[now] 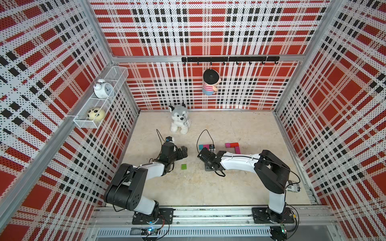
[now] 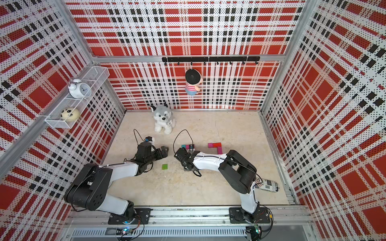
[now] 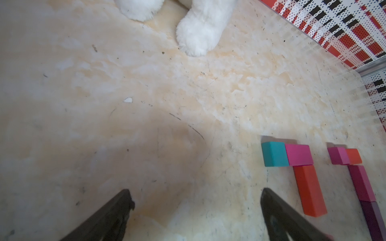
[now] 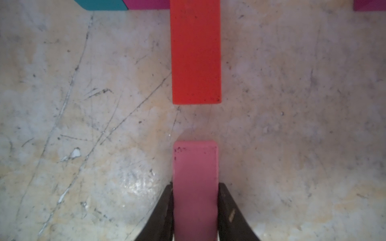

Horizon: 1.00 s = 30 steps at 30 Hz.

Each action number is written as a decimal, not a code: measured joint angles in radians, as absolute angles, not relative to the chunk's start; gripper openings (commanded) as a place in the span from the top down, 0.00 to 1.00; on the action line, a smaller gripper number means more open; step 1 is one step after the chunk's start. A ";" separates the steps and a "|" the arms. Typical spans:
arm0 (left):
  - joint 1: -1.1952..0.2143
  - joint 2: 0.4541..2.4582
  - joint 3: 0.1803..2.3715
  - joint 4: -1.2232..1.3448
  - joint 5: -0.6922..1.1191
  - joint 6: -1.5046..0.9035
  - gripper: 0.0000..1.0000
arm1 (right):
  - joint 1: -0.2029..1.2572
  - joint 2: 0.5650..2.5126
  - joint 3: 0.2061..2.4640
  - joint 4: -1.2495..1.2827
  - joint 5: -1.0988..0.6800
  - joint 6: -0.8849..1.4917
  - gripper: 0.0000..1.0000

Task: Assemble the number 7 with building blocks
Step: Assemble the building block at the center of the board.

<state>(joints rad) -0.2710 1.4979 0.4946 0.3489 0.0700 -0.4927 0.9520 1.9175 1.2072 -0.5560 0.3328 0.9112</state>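
Here right gripper (image 4: 195, 184) clamps pink block (image 4: 195, 162), long axis seemingly toward red-orange block (image 4: 196, 52); left gripper (image 3: 195, 191) agape.

- A teal square (image 3: 274, 154) and a magenta block (image 3: 298, 155) form the top bar; a red-orange rectangle (image 3: 310, 189) runs from its right end toward the front edge.
- A pink rectangle (image 4: 195, 187) lines up beyond it, with a gap between.
- A green square (image 1: 184, 167) lies flat and alone, left of the worktop's middle.

In the left wrist view only the paws of the plush dog (image 3: 196, 31) show, and the purple block (image 3: 373, 221) runs off the edge. In the right wrist view the teal block (image 4: 102, 4) and magenta block (image 4: 146, 4) are cropped, and the pink block (image 4: 195, 187) runs out of frame. In a top view the right arm (image 2: 208, 161) hides part of a can (image 2: 269, 185).
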 measured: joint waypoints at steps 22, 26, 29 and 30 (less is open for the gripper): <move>-0.290 1.501 0.495 0.349 0.070 -0.493 0.02 | 0.898 1.942 1.240 -0.548 0.315 0.900 0.69; -0.290 1.502 0.495 0.349 0.069 -0.493 0.02 | 0.896 1.942 1.240 -0.545 0.310 0.893 0.69; -0.290 1.502 0.495 0.349 0.069 -0.493 0.02 | 0.896 1.942 1.240 -0.543 0.307 0.886 0.68; -0.290 1.502 0.495 0.349 0.069 -0.493 0.02 | 0.895 1.942 1.240 -0.543 0.306 0.883 0.68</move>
<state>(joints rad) -0.2897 1.5017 0.4946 0.3489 0.0692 -0.4931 0.8951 1.9423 1.2400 -0.5426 0.3058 0.8833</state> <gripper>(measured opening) 0.983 0.337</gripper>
